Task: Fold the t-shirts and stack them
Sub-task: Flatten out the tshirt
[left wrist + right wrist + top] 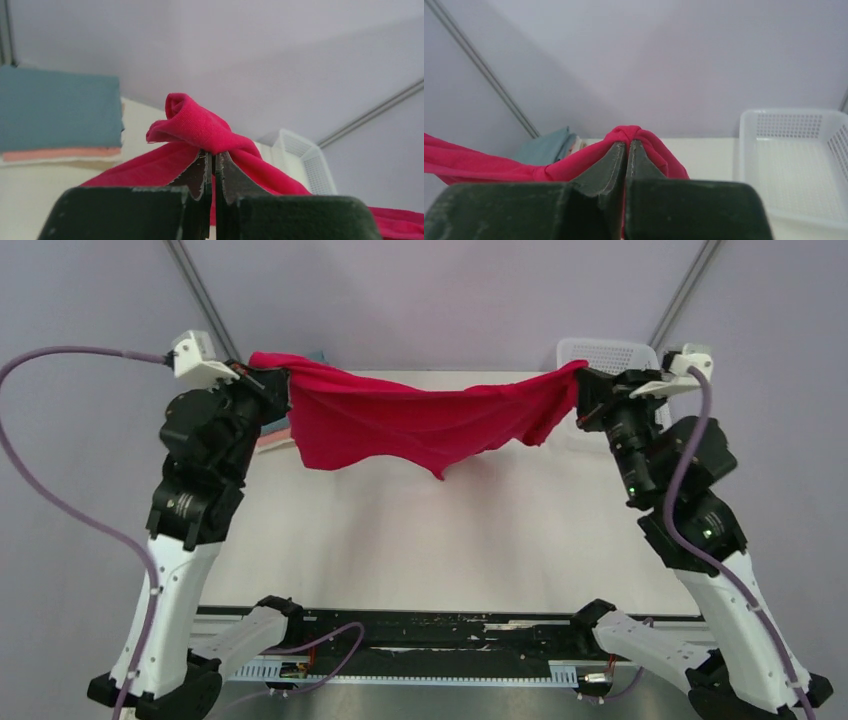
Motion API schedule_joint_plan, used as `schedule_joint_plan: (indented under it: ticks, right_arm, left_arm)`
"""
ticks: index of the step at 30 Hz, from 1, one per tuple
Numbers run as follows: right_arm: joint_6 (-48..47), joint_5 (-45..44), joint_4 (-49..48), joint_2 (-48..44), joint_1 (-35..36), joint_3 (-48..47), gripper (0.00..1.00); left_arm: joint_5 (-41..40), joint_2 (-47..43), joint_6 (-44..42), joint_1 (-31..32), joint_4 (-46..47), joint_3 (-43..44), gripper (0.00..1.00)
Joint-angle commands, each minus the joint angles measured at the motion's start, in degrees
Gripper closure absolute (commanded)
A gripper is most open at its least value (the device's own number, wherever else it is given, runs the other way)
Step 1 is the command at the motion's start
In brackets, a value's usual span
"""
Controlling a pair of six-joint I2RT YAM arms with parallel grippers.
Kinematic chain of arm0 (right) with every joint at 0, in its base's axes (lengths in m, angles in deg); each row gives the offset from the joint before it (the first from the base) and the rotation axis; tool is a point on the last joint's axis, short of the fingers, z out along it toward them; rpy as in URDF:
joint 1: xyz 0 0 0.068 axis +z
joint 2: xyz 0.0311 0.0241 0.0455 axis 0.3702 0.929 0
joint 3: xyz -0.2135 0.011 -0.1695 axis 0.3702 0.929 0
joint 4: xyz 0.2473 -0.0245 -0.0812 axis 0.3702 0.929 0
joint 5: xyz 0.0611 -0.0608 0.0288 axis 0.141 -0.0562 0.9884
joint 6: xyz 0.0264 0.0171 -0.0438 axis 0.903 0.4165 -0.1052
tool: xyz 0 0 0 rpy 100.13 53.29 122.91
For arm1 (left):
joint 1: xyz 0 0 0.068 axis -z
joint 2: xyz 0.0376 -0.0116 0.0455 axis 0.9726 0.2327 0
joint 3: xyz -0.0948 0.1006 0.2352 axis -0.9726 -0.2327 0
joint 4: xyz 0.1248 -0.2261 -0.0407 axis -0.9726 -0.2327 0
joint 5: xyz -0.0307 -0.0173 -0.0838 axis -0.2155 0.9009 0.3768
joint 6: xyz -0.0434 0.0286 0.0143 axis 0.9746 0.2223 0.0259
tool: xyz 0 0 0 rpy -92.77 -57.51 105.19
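You have the crimson-red t-shirt point(400, 420) lifted off the worktop point(430, 540) and strung across the upper middle of the overhead frame. The left pincer point(270, 375) is clenched on one bunched end at the upper left. The right pincer point(583, 375) is clenched on the other end at the upper right. Each wrist view confirms it: the jaws are pressed together with a knot of red cloth bulging above them.

The shirt sags between your two holds, and its lower edge hangs uneven, with one point drooping lowest near the centre. It is neither spread flat nor folded.

For what is done, look at the left side of the left wrist frame. A folded teal-blue shirt point(55, 107) lies on a salmon-pink shirt point(60, 153), with a thin cream shirt point(50, 161) showing beneath. I judge those three finished and stacked.

The white mesh basket point(794, 150), at the right of the right wrist frame, shows no cloth in the part you can see. So the red shirt is likely your last.

You have yet to lay it flat on the worktop, fold it, and set it on top of the stack.
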Motion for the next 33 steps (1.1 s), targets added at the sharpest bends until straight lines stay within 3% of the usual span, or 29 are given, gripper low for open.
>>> schedule_joint_plan:
  ticks: [1, 7, 12, 16, 19, 24, 31, 33]
  right_arm:
    - [-4.1, 8.2, -1.7, -2.8, -0.1, -6.3, 1.00]
    - [-6.3, 8.5, -0.8, -1.4, -0.1, -12.3, 1.00]
    - [-10.5, 3.3, -0.9, 4.8, -0.1, -16.6, 1.00]
    - [-14.5, -1.9, -2.2, 11.5, -0.8, -18.0, 1.00]
    - [-13.8, 0.8, -3.7, 16.9, -5.9, -18.4, 1.00]
    - [-12.1, 9.6, -12.4, 26.3, -14.9, -16.9, 1.00]
    - [-13.4, 14.6, -14.7, 37.2, -19.7, -33.4, 1.00]
    - [-14.6, 15.9, -14.7, 37.4, -19.6, -35.4, 1.00]
  left_arm:
    - [6.8, -3.8, -4.2, 0.1, 0.2, 6.6, 1.00]
    - [6.0, -3.5, -5.9, 0.1, -1.8, 11.8, 1.00]
    - [2.2, -0.4, -6.9, 0.1, -1.7, 12.9, 1.00]
    - [-2.1, 6.1, -7.8, -0.1, -1.7, 14.5, 1.00]
    - [-3.0, 14.4, -7.6, -1.2, -2.8, 17.3, 1.00]
    - [2.2, 30.2, -6.8, -5.5, -5.0, 27.5, 1.00]
    - [10.3, 46.8, -7.6, -9.2, -8.2, 53.7, 1.00]
    - [13.6, 48.4, -8.1, -9.7, -7.3, 56.5, 1.00]
